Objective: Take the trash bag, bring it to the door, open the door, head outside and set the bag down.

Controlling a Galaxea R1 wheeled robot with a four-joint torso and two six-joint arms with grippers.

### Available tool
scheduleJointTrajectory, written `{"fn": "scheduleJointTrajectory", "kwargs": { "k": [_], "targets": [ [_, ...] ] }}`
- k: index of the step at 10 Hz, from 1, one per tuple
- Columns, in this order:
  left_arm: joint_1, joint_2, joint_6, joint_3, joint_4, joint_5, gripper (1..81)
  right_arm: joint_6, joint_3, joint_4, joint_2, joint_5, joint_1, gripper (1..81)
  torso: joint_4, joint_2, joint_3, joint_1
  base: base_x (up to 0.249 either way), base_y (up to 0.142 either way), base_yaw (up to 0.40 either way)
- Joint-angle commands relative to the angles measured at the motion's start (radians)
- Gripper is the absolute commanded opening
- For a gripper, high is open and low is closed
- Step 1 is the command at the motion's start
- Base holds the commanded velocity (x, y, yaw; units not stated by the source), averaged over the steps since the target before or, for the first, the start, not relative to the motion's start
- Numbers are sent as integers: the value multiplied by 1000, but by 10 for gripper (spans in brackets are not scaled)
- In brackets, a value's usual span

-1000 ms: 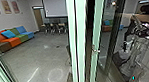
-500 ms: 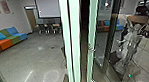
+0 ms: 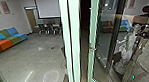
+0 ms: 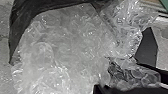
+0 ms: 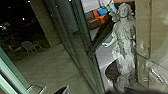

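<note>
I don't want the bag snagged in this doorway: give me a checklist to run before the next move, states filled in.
1. Clear plastic bag at the left wrist: ok, it shows large in that wrist's view.
2. Grip on the bag firm: cannot tell.
3. No frame straight ahead: not ok, pale green posts stand mid-picture in the head view.
4. Door handle located: ok, right of those posts in the head view.
5. Opening wide enough for robot and bag: cannot tell.
6. Statue out of the path: cannot tell, distance unclear.

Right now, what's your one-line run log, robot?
head view: green-framed door | statue: right of it | couch: left of it | left wrist view: trash bag, clear, crumpled, close up
</note>
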Motion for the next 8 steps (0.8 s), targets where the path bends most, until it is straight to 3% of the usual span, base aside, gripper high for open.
{"fn": "scheduleJointTrajectory", "kwargs": {
  "k": [1, 2, 5, 6, 7, 8],
  "targets": [
    [-44, 0, 1, -3, -13, 60, 10, -105, -196, -121, 84, 79, 129, 811, 0, 0, 0, 0, 0, 0, 0],
    [-44, -2, 1, -3, -18, 67, 10, -116, -218, -121, 105, 81, 124, 811, -31, 0, 0, 0, 0, 0, 0],
    [-43, 0, 1, -3, -20, 67, 10, -117, -223, -113, 111, 101, 103, 811, -66, 0, 0, -1, 0, 0, 0],
    [-41, -2, 1, -3, -20, 67, 10, -116, -223, -113, 113, 102, 101, 811, -47, 0, 0, 0, 0, 0, 0],
    [-40, -2, 1, -3, -20, 67, 10, -117, -229, -116, 113, 102, 101, 811, -58, 0, 0, 0, 0, 0, 0],
    [-40, -2, 1, -3, -20, 67, 10, -117, -240, -119, 112, 110, 101, 811, -59, 0, 0, 0, 0, 0, 0]
  ]
}}
